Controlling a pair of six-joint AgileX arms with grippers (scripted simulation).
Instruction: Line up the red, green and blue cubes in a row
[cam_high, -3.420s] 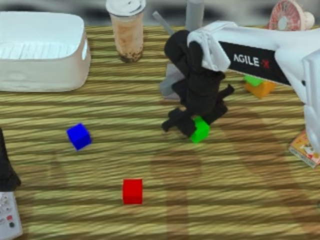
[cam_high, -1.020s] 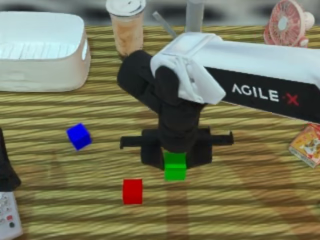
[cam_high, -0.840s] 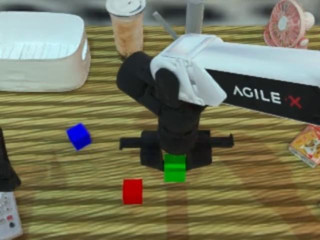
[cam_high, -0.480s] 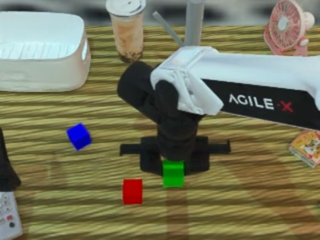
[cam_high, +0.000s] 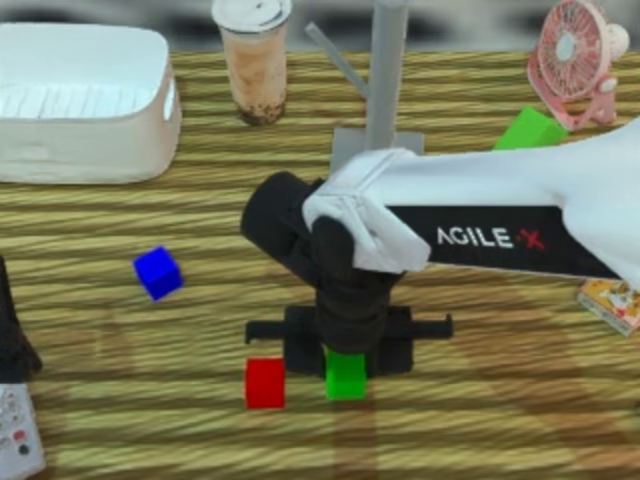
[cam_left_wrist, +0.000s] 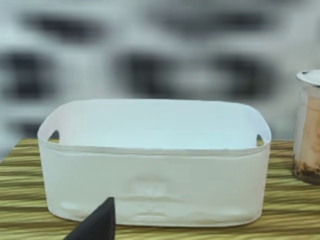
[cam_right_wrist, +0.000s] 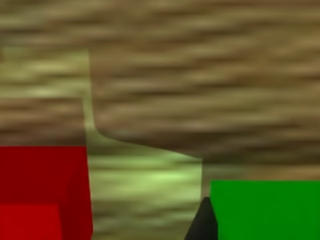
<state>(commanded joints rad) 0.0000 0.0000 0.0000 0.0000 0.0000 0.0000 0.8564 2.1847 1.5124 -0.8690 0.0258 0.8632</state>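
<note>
striped table (cam_high: 500, 400): right gripper (cam_high: 346, 368) fingers clamp green cube (cam_high: 346, 378) beside red cube (cam_high: 265, 383).

The right gripper (cam_high: 346, 362) hangs over the green cube (cam_high: 346, 376), its black body covering the cube's far edge. The red cube (cam_high: 265, 383) sits just left of the green cube, a narrow gap between them. The blue cube (cam_high: 158, 273) lies well apart, left of and beyond the red cube, tilted on the striped tabletop (cam_high: 480, 420). The left arm (cam_high: 14, 340) is parked at the left edge.
</note>
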